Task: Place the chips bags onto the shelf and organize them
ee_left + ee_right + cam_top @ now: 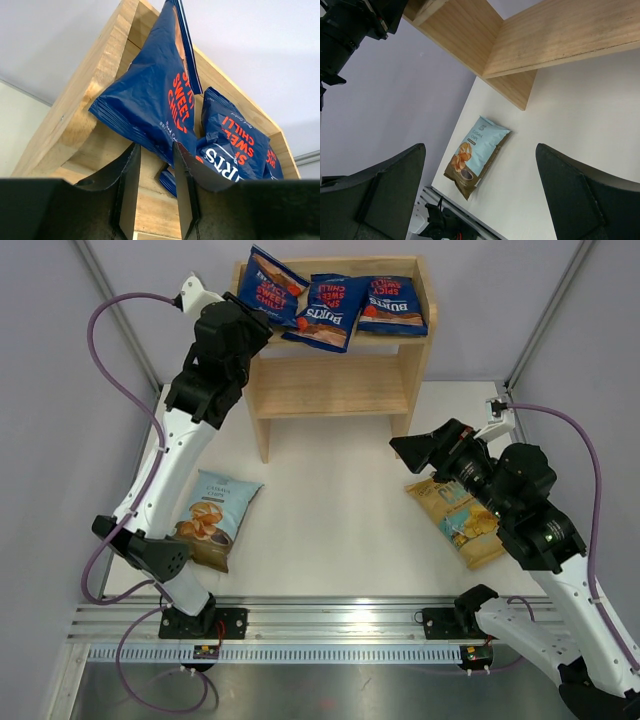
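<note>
While the right end effector (481, 150) gapes wide, the left end effector (156, 150) — narrow — meets the upper-left dark blue crinkly chips bag (145, 100); grip unclear.

- Leftmost dark blue crinkly bag (150, 100), on the top tier of the light wooden shelf (330, 390): red "SPICY SWEET CHILLI".
- Middle dark blue bag (232, 145): white "…RTS" with its start hidden, and red "SWEET CHILLI".
- Right dark blue bag (392, 305): white "BURTS", upside down seen from overhead.
- Pale blue bag (215, 515) on the white tabletop (330, 500): dark title too small to read.
- Tan-yellow bag (460, 515): print illegible.
</note>
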Robot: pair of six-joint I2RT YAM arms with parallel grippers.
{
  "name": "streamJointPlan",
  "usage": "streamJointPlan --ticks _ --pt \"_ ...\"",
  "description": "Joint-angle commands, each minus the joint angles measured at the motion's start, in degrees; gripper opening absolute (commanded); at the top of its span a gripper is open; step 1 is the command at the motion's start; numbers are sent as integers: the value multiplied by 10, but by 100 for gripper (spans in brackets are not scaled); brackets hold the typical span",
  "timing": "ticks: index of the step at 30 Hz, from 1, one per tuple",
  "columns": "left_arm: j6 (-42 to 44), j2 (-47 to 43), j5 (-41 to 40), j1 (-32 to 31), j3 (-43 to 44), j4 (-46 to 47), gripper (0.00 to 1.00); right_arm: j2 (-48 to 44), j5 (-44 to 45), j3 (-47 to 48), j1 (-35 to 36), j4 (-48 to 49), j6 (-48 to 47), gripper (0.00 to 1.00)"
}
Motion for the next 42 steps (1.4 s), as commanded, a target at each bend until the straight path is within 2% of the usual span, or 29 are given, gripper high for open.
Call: streamJointPlan --ticks 1,6,11,14,15,18,33,42 --pt "-10 -3 28 14 -5 18 34 -3 -9 17 -1 9 -13 99" --pt "-30 19 46 21 2 25 35 -7 -2 18 -1 3 -17 99" --pt "-61 30 75 22 -12 36 26 -10 4 19 -1 2 -19 99" --pt "-71 23 86 22 -32 52 17 -14 4 20 -1 0 -21 99" --pt "-73 17 86 22 -35 54 11 -14 6 19 -1 0 -21 99" --pt "-83 8 93 21 -46 62 5 -18 8 16 -1 1 -21 99" --pt "-129 -57 55 12 -131 111 0 -22 5 8 -1 7 -16 100" --pt "-177 -80 -27 -25 -181 143 0 -32 8 12 -1 -3 -19 100"
